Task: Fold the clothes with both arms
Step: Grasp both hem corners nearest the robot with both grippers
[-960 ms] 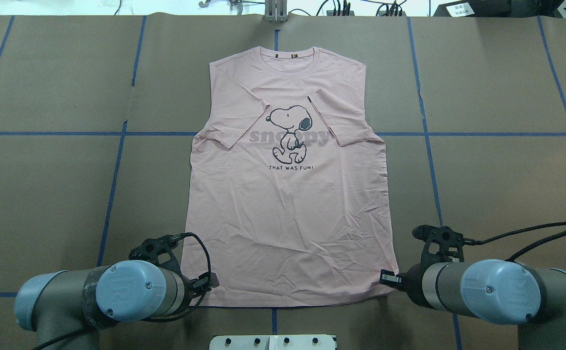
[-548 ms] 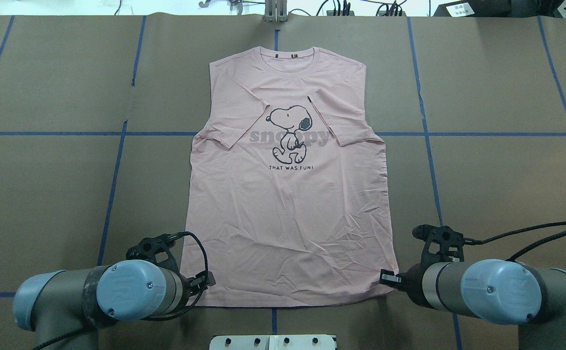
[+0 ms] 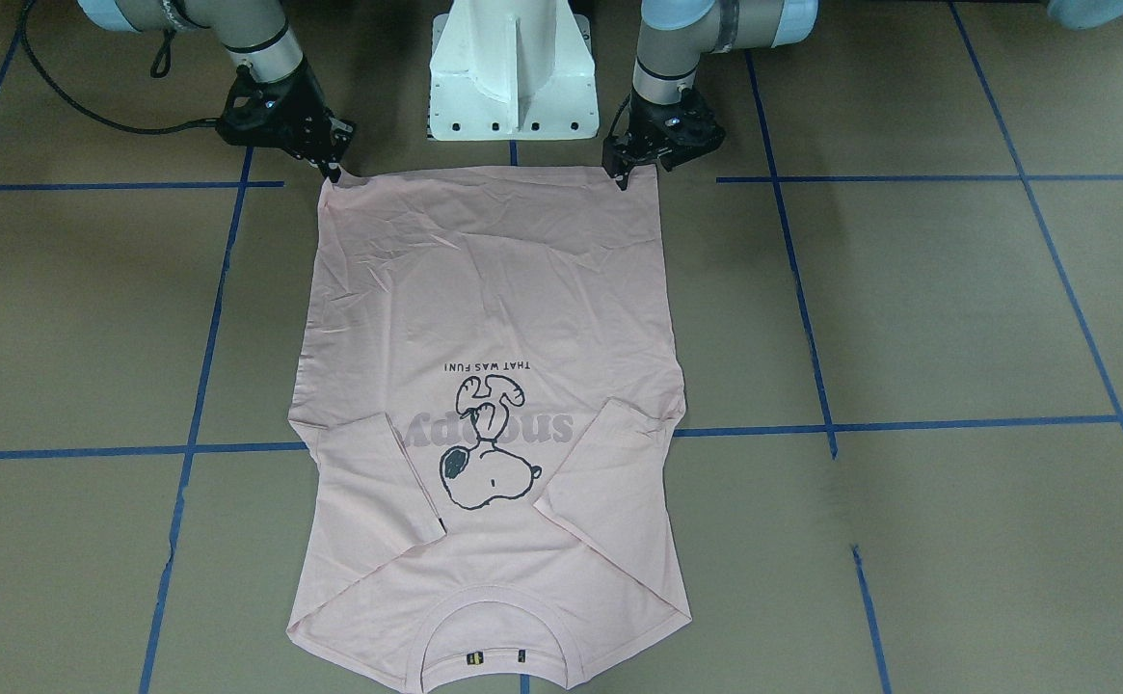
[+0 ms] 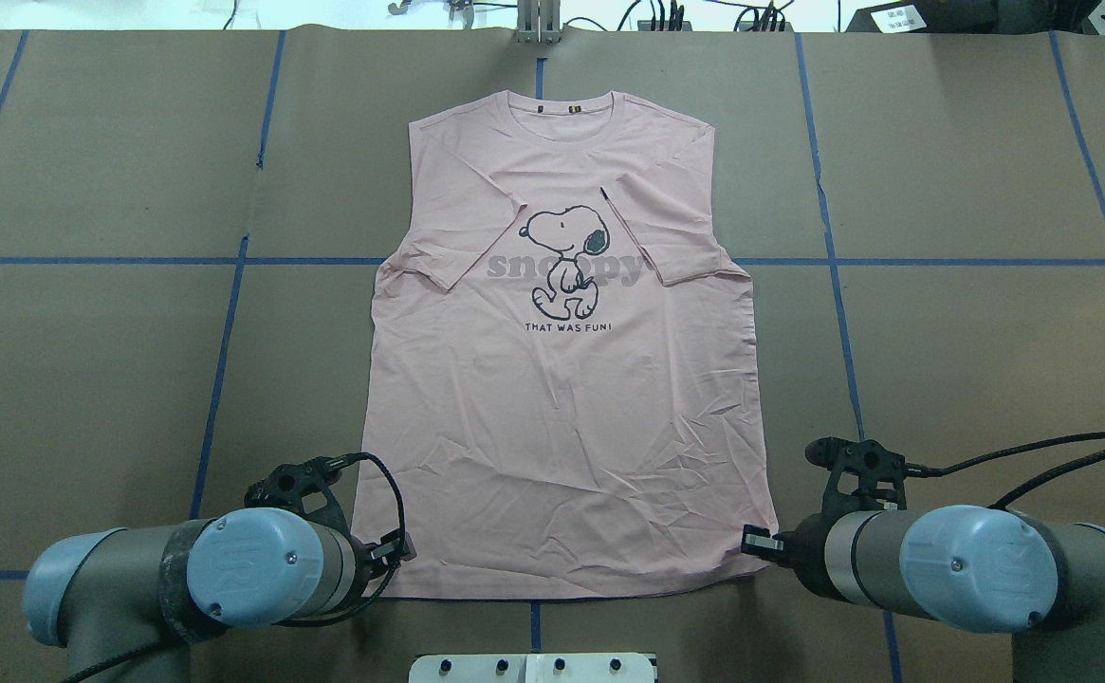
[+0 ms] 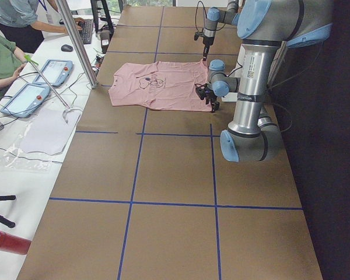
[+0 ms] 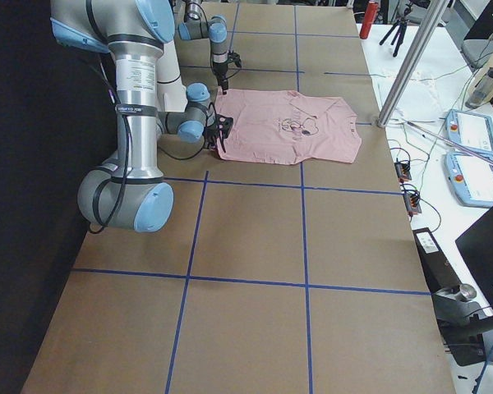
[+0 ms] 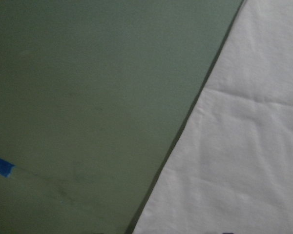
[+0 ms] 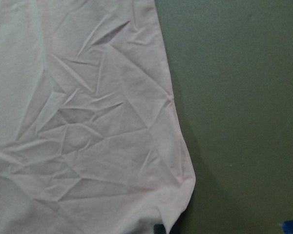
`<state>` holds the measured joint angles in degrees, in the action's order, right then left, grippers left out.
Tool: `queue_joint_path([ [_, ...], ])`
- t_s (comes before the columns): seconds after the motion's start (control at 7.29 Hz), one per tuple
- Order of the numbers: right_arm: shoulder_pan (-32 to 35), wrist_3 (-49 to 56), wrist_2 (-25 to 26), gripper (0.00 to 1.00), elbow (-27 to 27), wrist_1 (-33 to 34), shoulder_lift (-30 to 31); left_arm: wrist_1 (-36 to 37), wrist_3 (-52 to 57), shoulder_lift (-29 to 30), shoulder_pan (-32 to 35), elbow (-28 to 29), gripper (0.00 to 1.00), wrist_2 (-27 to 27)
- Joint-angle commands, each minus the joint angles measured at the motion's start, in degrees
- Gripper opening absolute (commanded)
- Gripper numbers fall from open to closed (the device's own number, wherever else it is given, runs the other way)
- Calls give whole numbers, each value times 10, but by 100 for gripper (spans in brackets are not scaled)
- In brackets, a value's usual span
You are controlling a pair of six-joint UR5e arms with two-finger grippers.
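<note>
2 robot grippers at the hem corners of a pink Snoopy T-shirt.

The shirt lies flat, sleeves folded in, hem nearest the white pedestal base. The left gripper and right gripper flank that base, likely to lift both corners together (the left stands wide open, the right closed). Since 1 second ago, the left gripper edged sideways, away from the base.

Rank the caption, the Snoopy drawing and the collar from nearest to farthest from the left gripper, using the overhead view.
1. Caption "THAT WAS FUN!", mid-shirt, nearest the left gripper.
2. Snoopy drawing, just beyond the caption, on the chest.
3. Collar, at the shirt's far end.
</note>
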<state>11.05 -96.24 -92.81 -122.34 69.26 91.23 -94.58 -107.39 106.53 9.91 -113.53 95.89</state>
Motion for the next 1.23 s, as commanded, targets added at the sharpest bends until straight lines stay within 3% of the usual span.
queue_joint_path([
  [0.0, 0, 0, 0, 0, 0, 0, 0, 0, 0, 1, -1, 1, 40, 0],
  [0.41, 1, 0, 0, 0, 0, 0, 0, 0, 0, 2, -1, -2, 0, 1],
  [0.69, 3, 0, -5, 0, -7, 0, 2, 11, 2, 3, 2, -7, 0, 2],
  [1.1, 22, 0, -59, 0, -34, 1, 17, 79, 52, 3, 5, -89, 0, 6],
])
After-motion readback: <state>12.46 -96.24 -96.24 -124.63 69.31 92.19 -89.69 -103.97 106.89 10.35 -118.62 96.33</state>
